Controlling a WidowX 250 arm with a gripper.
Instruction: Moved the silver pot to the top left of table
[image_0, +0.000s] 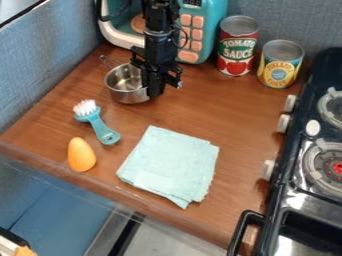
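My gripper hangs down at the upper left of the table, at the right rim of the silver pot, and covers part of that side. The small silver pot stands upright on the wooden table, just in front of the toy microwave. Its thin handle points to the upper left.
Behind stands the teal microwave, with a tomato sauce can and a yellow-labelled can to its right. Nearer are a blue brush, an orange egg-shaped object and a folded cloth. A black stove borders the right.
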